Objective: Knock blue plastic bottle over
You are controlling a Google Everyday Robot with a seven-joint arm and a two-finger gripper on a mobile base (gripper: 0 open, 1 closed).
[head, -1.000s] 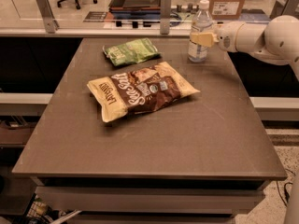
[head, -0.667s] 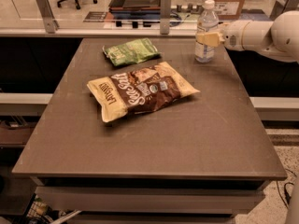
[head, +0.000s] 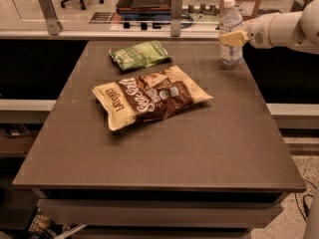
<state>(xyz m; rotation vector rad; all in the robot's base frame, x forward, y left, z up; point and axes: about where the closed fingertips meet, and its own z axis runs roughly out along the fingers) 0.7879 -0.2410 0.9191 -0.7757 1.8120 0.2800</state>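
The blue plastic bottle (head: 231, 19) is a clear bottle with a white cap and white label. It stands upright at the far right corner of the dark table (head: 164, 148). My gripper (head: 233, 38), with yellowish tips on a white arm reaching in from the right, sits across the bottle's middle and overlaps its label. I cannot tell how it bears on the bottle.
A brown and cream chip bag (head: 152, 97) lies flat in the middle of the table. A green snack bag (head: 139, 55) lies behind it. The table's right edge is just right of the bottle. A counter with rails runs behind the table.
The bottle has shifted to the right along the far edge, still upright, and the gripper still overlaps its middle.
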